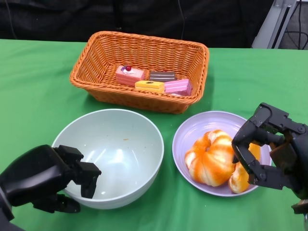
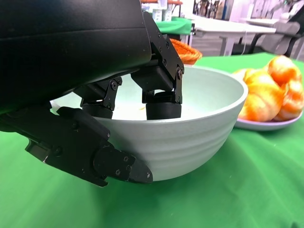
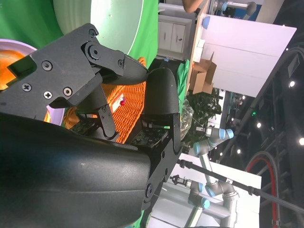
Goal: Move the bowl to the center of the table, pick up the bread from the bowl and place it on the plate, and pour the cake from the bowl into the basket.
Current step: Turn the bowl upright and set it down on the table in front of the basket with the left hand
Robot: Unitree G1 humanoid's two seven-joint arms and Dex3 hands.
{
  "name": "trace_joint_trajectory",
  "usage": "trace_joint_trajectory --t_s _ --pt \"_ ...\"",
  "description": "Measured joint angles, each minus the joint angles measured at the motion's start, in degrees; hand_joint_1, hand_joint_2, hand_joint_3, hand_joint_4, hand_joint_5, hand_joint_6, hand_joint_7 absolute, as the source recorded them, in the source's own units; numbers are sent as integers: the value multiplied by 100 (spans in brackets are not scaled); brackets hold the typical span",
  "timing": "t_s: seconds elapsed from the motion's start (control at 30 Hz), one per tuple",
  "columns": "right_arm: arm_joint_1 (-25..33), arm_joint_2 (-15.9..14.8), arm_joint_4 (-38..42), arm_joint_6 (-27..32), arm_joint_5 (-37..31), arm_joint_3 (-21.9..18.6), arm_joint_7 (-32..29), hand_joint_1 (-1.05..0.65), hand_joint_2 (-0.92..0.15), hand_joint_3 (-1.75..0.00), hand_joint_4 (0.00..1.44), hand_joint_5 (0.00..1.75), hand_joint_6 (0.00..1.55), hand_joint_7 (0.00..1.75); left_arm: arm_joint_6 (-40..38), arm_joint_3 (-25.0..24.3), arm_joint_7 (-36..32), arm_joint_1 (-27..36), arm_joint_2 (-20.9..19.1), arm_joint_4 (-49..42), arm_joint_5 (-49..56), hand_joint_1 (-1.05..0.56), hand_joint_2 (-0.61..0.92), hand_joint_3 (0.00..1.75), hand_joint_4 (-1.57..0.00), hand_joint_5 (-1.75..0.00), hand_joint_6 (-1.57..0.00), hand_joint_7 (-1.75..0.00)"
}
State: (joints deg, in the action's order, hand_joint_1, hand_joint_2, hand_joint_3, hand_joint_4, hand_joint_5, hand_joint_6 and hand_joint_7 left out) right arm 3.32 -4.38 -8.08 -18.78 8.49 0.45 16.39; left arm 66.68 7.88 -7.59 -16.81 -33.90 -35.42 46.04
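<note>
The pale green bowl [image 1: 120,144] stands upright and empty at the middle front of the table. My left hand [image 1: 48,175] holds its near-left rim: the fingers [image 2: 161,107] reach inside and the thumb lies against the outer wall [image 2: 190,137]. A large orange-and-white bread [image 1: 211,156] and a smaller piece [image 1: 239,177] lie on the lilac plate [image 1: 202,125]. My right hand [image 1: 272,149] hovers at the plate's right side with fingers closed and nothing in them. Several cake pieces [image 1: 129,74] lie in the wicker basket [image 1: 96,62].
The basket stands at the back, close behind the bowl and the plate. Green cloth [image 1: 33,96] covers the table. A dark backdrop runs behind the far edge. The right wrist view shows the basket [image 3: 128,104] past my right hand [image 3: 95,95].
</note>
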Motion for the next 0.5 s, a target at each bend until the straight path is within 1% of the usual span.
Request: trace_joint_trajectory --t_s 0.07,0.13,0.17,0.23,0.27,0.3,0.33,0.37,0.4,0.43,0.47,0.5 --pt "0 0 0 0 -1 0 -1 -11 -54 -94 77 159 67 140 -106 57 -57 3 -33 90 33 -17 90 13 -72 -175 -61 -158" --pt "0 0 0 0 -2 0 -2 -13 -54 -95 78 159 68 140 -247 113 -62 25 -64 209 49 -18 92 10 -69 -175 -68 -138" --pt "0 0 -1 0 -2 0 -2 -13 -53 -95 78 159 68 140 -315 150 -62 45 -89 272 50 -18 92 10 -69 -175 -69 -134" --pt "0 0 -5 1 -3 0 -10 -13 -53 -94 78 159 68 140 -431 256 -5 78 -174 418 43 -21 92 12 -68 -162 -79 -93" --pt "0 0 -7 3 -3 0 -15 -13 -54 -94 78 159 68 140 -528 297 127 93 -226 530 33 -24 92 12 -68 -153 -84 -74" --pt "0 0 -9 3 -3 0 -17 -13 -54 -93 78 159 68 140 -646 344 307 111 -295 665 22 -26 92 13 -68 -149 -86 -63" --pt "1 -1 -11 3 -4 0 -18 -12 -55 -93 78 159 68 140 -778 394 519 136 -375 821 -29 -30 92 9 -70 -116 -85 -39" --pt "0 -2 -11 1 -4 0 -18 -11 -55 -94 77 159 67 140 -943 450 837 176 -477 1037 -130 -32 92 8 -78 -82 -85 -23" --pt "0 -3 -10 -1 -5 0 -17 -10 -55 -94 77 159 67 140 -1088 486 1134 230 -571 1246 -264 -34 92 5 -84 -52 -84 -12" --pt "-1 -6 -8 -7 -6 -1 -17 -11 -55 -93 77 160 67 141 -1257 515 1465 293 -676 1476 -399 -41 92 3 -79 -26 -76 -5" --pt "-1 -9 -6 -17 -9 -2 -17 -12 -55 -93 77 160 67 141 -1413 527 1752 358 -762 1694 -535 -43 92 2 -78 -17 -73 -2" --pt "-1 -11 -6 -26 -11 -2 -17 -12 -56 -92 77 160 67 141 -1548 533 1980 427 -838 1876 -673 -44 92 2 -78 -12 -72 -1"
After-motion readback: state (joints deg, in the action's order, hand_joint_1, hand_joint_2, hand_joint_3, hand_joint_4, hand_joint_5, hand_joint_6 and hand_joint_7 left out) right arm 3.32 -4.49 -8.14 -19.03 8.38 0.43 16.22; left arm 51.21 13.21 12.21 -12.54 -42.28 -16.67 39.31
